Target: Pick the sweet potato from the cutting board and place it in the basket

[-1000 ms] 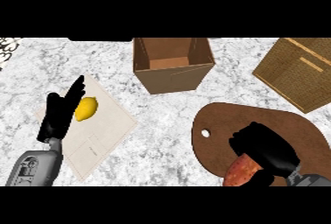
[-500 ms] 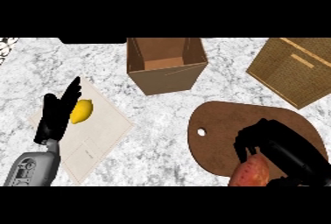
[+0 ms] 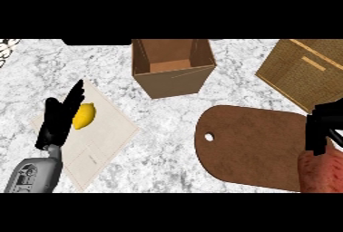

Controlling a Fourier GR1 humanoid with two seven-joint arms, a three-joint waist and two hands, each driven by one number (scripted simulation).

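Note:
The reddish sweet potato (image 3: 320, 172) shows at the lower right edge, lifted close to the view, with my right hand (image 3: 323, 124) curled round its top. Below it lies the brown cutting board (image 3: 254, 145) with a small hole near its left end; nothing rests on its visible surface. The woven basket (image 3: 305, 70) stands at the upper right, partly cut off by the edge. My left hand (image 3: 61, 117) rests open at the left, fingers up, over a pale mat.
An open cardboard box (image 3: 173, 65) stands at the top centre. A yellow lemon (image 3: 84, 115) lies on the pale mat (image 3: 100, 140) beside my left hand. Marble counter (image 3: 161, 136) stretches between mat and board.
My right hand has risen and moved right with the sweet potato, now off the board's middle and at the frame's edge. The view has shifted slightly. The left hand stays put.

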